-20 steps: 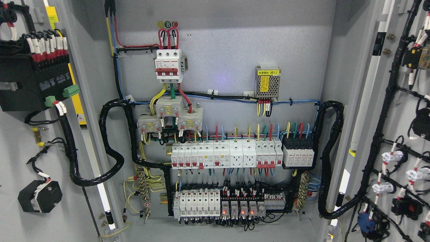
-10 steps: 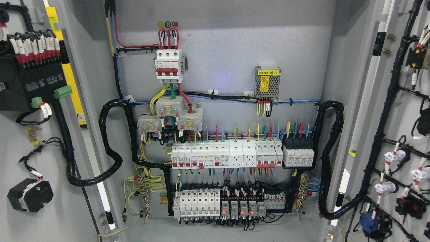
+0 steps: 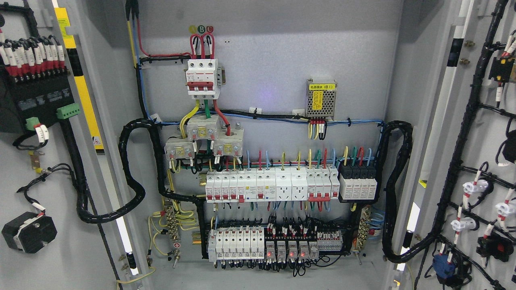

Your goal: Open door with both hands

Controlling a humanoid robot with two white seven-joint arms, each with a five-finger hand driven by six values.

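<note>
Both doors of the grey electrical cabinet (image 3: 266,80) stand swung wide, showing the whole back panel. The left door (image 3: 24,266) fills the left edge, its inner face carrying a black terminal block (image 3: 34,102) with red-and-white ferrules near its top edge and a black octagonal part (image 3: 29,232) near its lower edge. The right door (image 3: 479,141) fills the right edge, its inner face crossed by black wire looms and small white and black switch backs. On the back panel, a thick black cable loop (image 3: 133,177) hangs at the left side and another black loop (image 3: 397,189) at the right. A long row of white breakers (image 3: 272,184) runs across the middle, with a lower row (image 3: 274,243) showing red lamps. A three-pole main breaker (image 3: 202,77) sits near the top, a small mesh power supply (image 3: 321,99) to its right. Neither robot hand appears in the head view, so their state cannot be told.
</note>
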